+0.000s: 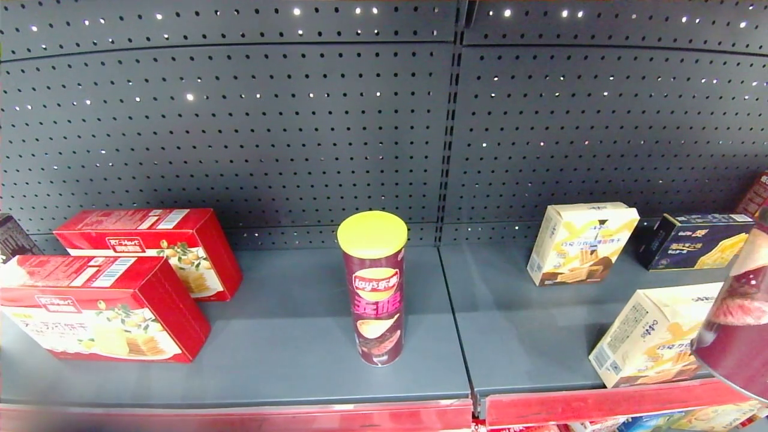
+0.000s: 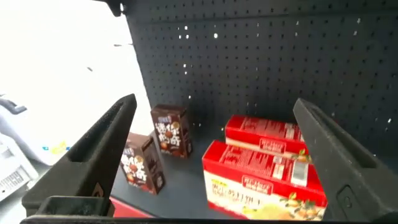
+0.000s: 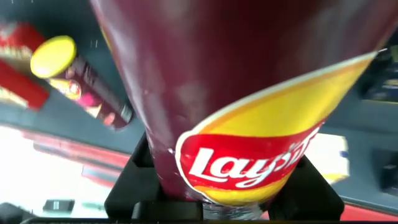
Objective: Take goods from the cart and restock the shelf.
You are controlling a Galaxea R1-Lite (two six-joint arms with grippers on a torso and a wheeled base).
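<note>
Head view: I had a dark grey pegboard back panel (image 1: pixel 240 132) across the whole frame, split by a slotted upright (image 1: pixel 449 150) right of centre. Pinpoints of light came through some of the holes, mostly near the top. Below it I saw a flat grey shelf deck (image 1: pixel 288 348) in two sections, their seam in line with the upright, and a red front strip (image 1: pixel 240 417) along the edge. In my left wrist view the panel ended at a very bright washed-out area (image 2: pixel 56 68); I couldn't tell what was there
</note>
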